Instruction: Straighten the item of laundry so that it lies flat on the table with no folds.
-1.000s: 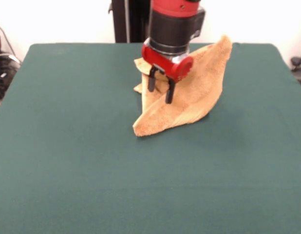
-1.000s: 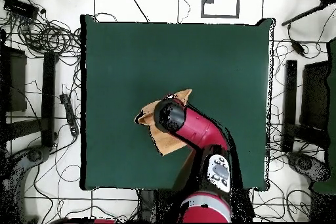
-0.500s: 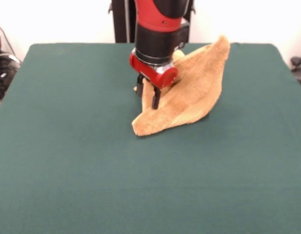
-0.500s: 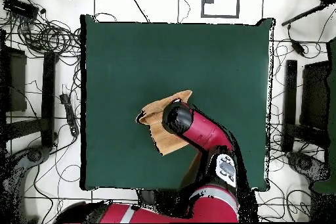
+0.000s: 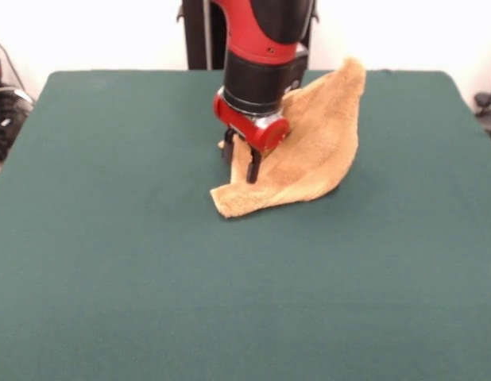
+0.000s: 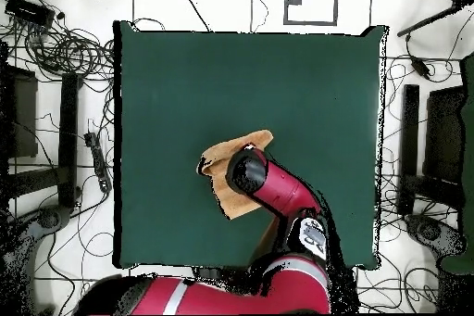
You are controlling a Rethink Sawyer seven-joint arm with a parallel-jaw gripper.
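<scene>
Now | towel [image 5: 309,151] lies crumpled slightly toward 12 o'clock from the green worktop's [image 5: 110,262] centre | fingers [image 5: 241,158] a little apart, tips at its 9 o'clock edge; whether they grip it, I cannot tell.

Front view: set well above the green surface [image 5: 110,278], looking down at a slant across it toward the far edge and the white wall behind; close enough that the near edge runs off the bottom; arm entering from the top, cut off above the wrist. Overhead view: set high, facing straight down; far enough to take in the whole surface [image 6: 185,81] plus cabled floor [image 6: 56,44] on every side. Shared by both: the green top, the orange towel [image 5: 317,151] [image 6: 222,157], the red arm [image 5: 265,32] [image 6: 278,187]; turned half round against each other.
</scene>
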